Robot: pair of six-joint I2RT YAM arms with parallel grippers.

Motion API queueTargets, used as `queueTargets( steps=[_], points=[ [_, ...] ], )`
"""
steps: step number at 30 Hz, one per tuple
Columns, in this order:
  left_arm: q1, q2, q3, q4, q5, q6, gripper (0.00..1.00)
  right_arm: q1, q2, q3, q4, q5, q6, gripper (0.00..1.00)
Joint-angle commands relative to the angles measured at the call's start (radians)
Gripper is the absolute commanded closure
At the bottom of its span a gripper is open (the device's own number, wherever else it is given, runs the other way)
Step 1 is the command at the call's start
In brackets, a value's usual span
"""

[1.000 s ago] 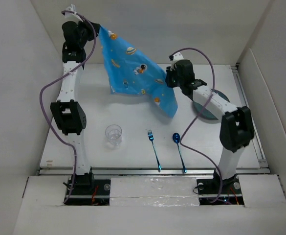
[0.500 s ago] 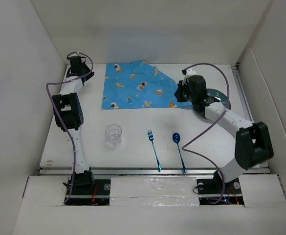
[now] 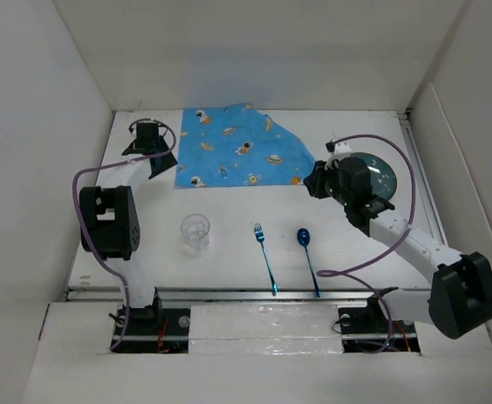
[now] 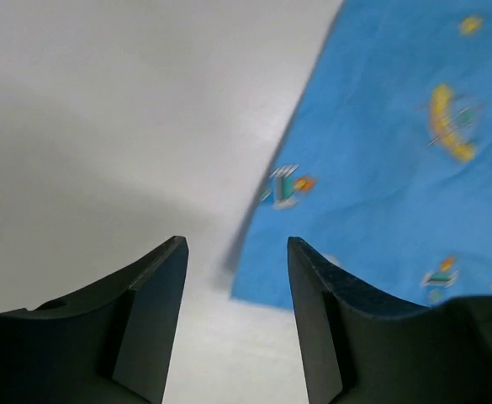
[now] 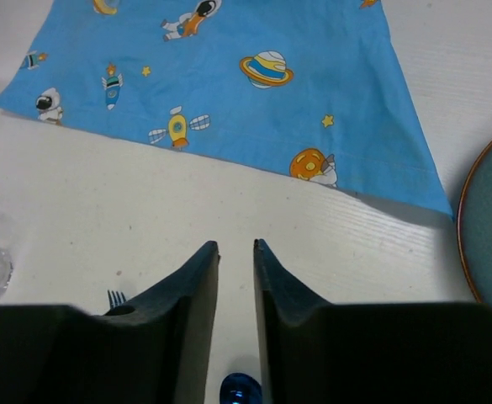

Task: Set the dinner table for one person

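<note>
The dinner table (image 3: 145, 252) is a white tabletop. A blue placemat (image 3: 237, 154) printed with astronauts and planets lies flat at its far middle. My left gripper (image 3: 161, 162) stands open just off the mat's near left corner (image 4: 380, 151), and the left gripper (image 4: 236, 244) has nothing between its fingers. My right gripper (image 3: 313, 182) hovers near the mat's near right corner (image 5: 229, 76). The jaws of the right gripper (image 5: 235, 244) stand a narrow gap apart with nothing in it.
A dark teal plate (image 3: 378, 173) lies right of the mat, partly under the right arm. Nearer the front are a clear glass (image 3: 195, 231), a blue fork (image 3: 265, 255) and a blue spoon (image 3: 306, 251). White walls border the table.
A second ago both grippers held the placemat up in the air. It then came down flat, and now both have let go and drawn back toward the near side.
</note>
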Motion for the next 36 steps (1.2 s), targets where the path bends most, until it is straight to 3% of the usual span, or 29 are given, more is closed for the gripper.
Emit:
queueTargets(
  steps=[1,4,5,10,15,24,32,34,36],
  points=[
    [0.018,-0.125,-0.145,-0.051,-0.029,-0.002,0.52,-0.005,-0.066,-0.036,0.081,-0.028,0.008,0.69],
    [0.018,-0.192,-0.269,-0.006,0.04,-0.044,0.38,-0.005,-0.088,-0.053,0.078,-0.037,0.006,0.64],
    [0.018,-0.208,-0.292,0.009,0.06,-0.062,0.37,-0.005,-0.097,-0.058,0.083,-0.041,0.006,0.63],
    [0.018,-0.186,-0.361,0.129,0.119,-0.195,0.37,-0.005,-0.087,-0.061,0.1,-0.089,0.003,0.63],
    [0.018,-0.153,-0.401,0.25,0.051,-0.346,0.39,-0.005,-0.067,-0.065,0.113,-0.104,0.0,0.63],
    [0.009,-0.074,-0.354,0.281,0.109,-0.397,0.45,-0.005,-0.038,-0.038,0.115,-0.097,0.0,0.63],
    [-0.001,-0.009,-0.335,0.302,0.131,-0.409,0.59,-0.005,-0.019,-0.025,0.116,-0.088,0.001,0.63],
    [-0.011,-0.012,-0.337,0.308,0.111,-0.404,0.68,-0.005,-0.019,-0.024,0.115,-0.081,0.0,0.63],
    [-0.011,-0.014,-0.329,0.298,0.091,-0.4,0.86,-0.005,-0.019,-0.03,0.118,-0.08,0.001,0.63]
  ],
)
